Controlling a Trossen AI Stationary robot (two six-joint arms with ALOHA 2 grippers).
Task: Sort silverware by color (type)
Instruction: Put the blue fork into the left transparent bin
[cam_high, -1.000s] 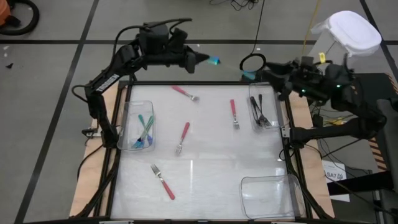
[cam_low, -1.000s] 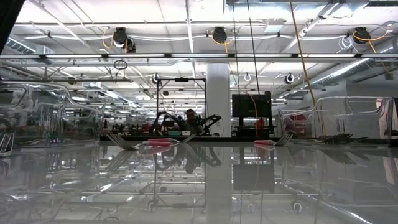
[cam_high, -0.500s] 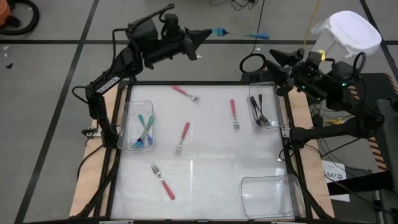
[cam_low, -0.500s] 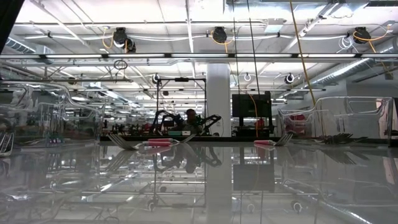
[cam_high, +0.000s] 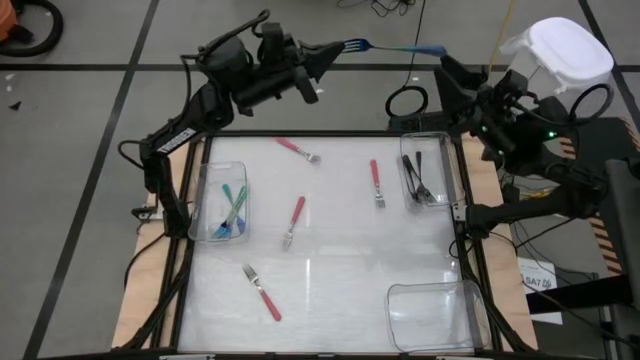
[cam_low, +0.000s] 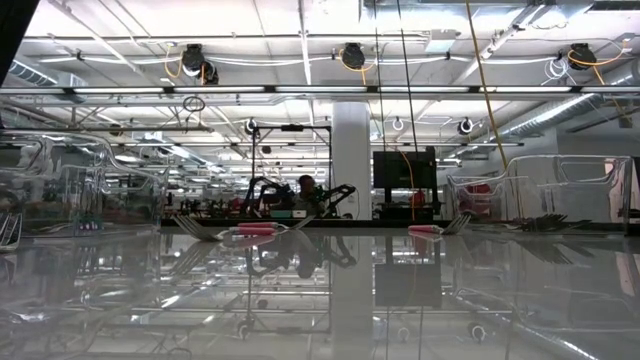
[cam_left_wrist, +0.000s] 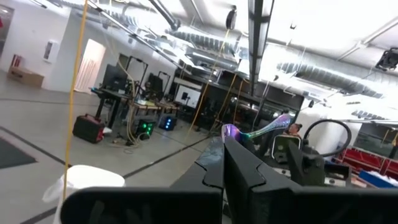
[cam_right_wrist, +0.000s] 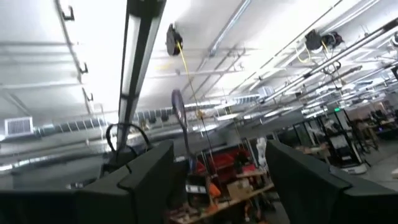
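My left gripper (cam_high: 335, 52) is raised beyond the table's far edge, shut on a teal-blue fork (cam_high: 395, 47) that sticks out level toward the right arm. My right gripper (cam_high: 447, 82) is open, raised at the far right corner. The fork's free end (cam_high: 437, 50) reaches its fingers; in the right wrist view the fork (cam_right_wrist: 180, 115) shows between them, and I cannot tell whether they touch it. Several pink-red forks (cam_high: 293, 220) lie flat on the table. Teal forks lie in the left bin (cam_high: 212, 178), black ones in the far-right bin (cam_high: 440, 150). My left gripper pinches the fork's near, darker end (cam_left_wrist: 231, 132) between its two shut fingers, only at their tips. The fingers run along the fork and slant slightly upward toward the table's right. The fork is lifted clear, about level, pointing at the right gripper.
A clear bin (cam_high: 400, 295) stands at the near right corner. Pink-red forks lie at the far middle (cam_high: 300, 150), centre right (cam_high: 377, 183) and near left (cam_high: 262, 291). A white lamp-like object (cam_high: 565, 50) and cables sit beyond the right arm.
My left gripper has risen toward the far edge and tipped upward, carrying the fork, which now lies level and points to the right. My right gripper has also risen, tipped upward and stayed open.
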